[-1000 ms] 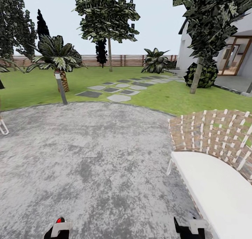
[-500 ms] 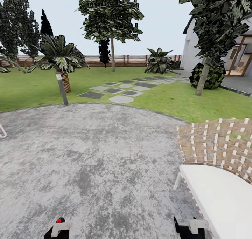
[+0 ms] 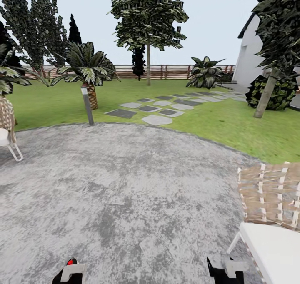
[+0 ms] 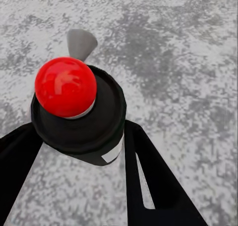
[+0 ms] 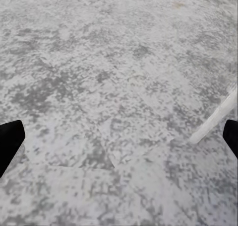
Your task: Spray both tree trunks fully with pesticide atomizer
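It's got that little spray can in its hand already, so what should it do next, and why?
Probably roll forward across the grey paving toward the nearer tree on the lawn. The left gripper is shut on the pesticide atomizer, but both trunks stand well beyond the arms, so spraying from here would likely miss.

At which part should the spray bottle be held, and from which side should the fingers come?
Hold the spray bottle by its round black body, one finger on each side, as the left gripper does. That leaves the red tip on top free to press.
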Robot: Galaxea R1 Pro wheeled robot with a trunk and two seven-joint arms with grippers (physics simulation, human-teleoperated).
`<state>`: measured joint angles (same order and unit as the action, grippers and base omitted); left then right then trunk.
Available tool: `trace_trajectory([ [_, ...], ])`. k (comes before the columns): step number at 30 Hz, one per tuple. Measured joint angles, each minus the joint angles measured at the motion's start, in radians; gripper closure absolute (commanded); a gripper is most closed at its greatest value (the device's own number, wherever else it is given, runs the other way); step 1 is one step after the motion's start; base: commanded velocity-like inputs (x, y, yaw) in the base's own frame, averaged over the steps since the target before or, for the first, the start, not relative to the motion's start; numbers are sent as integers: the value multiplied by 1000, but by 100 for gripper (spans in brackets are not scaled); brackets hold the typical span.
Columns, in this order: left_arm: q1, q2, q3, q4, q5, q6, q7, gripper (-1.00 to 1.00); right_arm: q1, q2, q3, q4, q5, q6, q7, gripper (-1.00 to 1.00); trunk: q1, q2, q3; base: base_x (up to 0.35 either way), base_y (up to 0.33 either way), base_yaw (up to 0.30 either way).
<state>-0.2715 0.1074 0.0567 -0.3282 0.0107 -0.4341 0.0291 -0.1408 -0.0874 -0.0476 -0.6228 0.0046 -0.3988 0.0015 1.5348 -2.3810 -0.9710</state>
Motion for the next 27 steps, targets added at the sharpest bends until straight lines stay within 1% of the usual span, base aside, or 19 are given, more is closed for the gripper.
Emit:
trace_trajectory([
  [10, 0, 0, 0, 0, 1, 0, 0, 100, 0, 0, 0, 0, 0, 0, 0, -100, 0, 0, 0, 339, 0, 6],
  [13, 0, 0, 0, 0, 1, 0, 0, 100, 0, 0, 0, 0, 0, 0, 0, -100, 0, 0, 0, 339, 0, 152],
  [19, 0, 0, 0, 0, 1, 0, 0, 100, 0, 0, 0, 0, 0, 0, 0, -100, 0, 0, 0, 339, 0, 249],
  [27, 0, 0, 0, 0, 2, 0, 0, 100, 0, 0, 0, 0, 0, 0, 0, -100, 0, 0, 0, 339, 0, 45],
])
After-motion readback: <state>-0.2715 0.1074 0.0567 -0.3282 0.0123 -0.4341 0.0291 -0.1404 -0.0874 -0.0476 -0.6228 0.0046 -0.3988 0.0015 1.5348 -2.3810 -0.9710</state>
